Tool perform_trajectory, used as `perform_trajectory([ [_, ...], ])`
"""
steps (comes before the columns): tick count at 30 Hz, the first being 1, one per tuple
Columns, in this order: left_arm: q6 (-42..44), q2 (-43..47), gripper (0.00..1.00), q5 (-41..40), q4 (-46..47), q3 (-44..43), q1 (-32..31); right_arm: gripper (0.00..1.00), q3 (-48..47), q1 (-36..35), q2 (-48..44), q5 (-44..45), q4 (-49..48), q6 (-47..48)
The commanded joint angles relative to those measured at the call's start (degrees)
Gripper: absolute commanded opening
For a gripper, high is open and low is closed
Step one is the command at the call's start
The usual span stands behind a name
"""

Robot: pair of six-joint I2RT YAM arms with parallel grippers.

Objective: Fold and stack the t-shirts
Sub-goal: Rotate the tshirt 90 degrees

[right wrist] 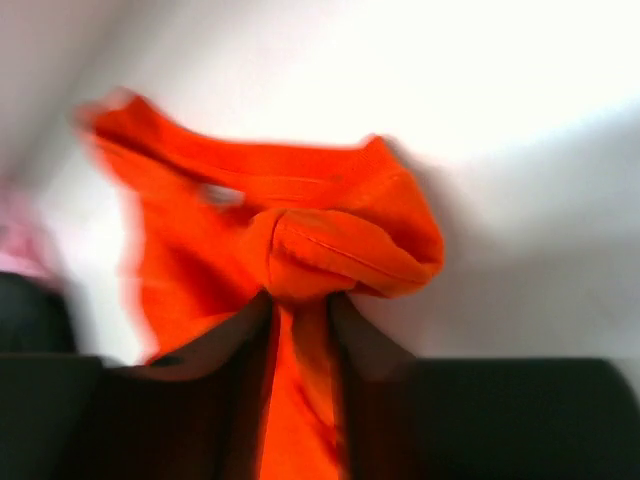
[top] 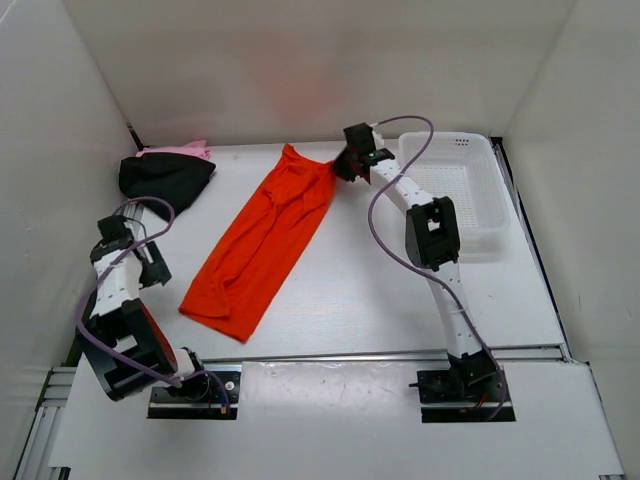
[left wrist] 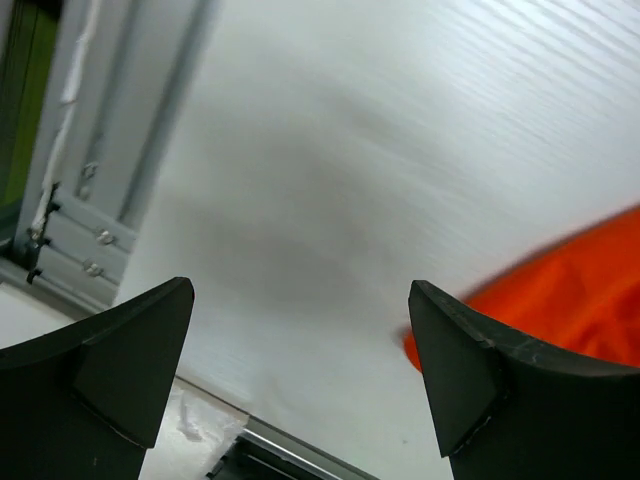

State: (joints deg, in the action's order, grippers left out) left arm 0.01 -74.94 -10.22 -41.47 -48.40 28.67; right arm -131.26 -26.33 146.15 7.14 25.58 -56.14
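The orange t-shirt [top: 258, 247] lies stretched in a long diagonal strip across the table's middle. My right gripper [top: 343, 166] is opening at its far right corner, with bunched orange cloth [right wrist: 330, 250] between the fingers. The black t-shirt [top: 163, 178] lies crumpled at the far left, and the pink t-shirt [top: 185, 151] shows behind it. My left gripper [top: 150, 268] is open and empty, low over the table left of the orange shirt's near end [left wrist: 560, 290].
A white mesh basket [top: 470, 195] stands at the far right. White walls close in the table on three sides. A metal rail [top: 330, 357] runs along the near edge.
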Motion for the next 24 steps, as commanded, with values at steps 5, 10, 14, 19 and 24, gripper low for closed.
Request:
perform_trajectory([
  [5, 0.0, -1.6, 1.0, 4.3, -2.6, 0.6, -12.9, 0.87, -7.3, 0.5, -0.5, -5.4, -23.2, 5.1],
  [10, 0.0, -2.1, 1.0, 7.9, -4.8, 1.6, -18.5, 1.0, 4.6, 0.5, -11.8, -4.7, -14.0, 15.4],
  [14, 0.0, -1.4, 1.0, 6.5, -4.8, 4.6, -22.2, 1.0, 22.6, -2.4, -25.6, -3.1, -6.7, 16.6],
  [19, 0.0, 0.3, 1.0, 2.6, -2.6, 8.1, -22.2, 1.0, 45.0, -11.4, -41.3, -3.9, -3.7, 17.1],
  [24, 0.0, 10.8, 1.0, 4.3, -3.2, 5.1, -18.2, 1.0, 62.1, -20.9, -51.1, -4.7, -3.2, 10.5],
])
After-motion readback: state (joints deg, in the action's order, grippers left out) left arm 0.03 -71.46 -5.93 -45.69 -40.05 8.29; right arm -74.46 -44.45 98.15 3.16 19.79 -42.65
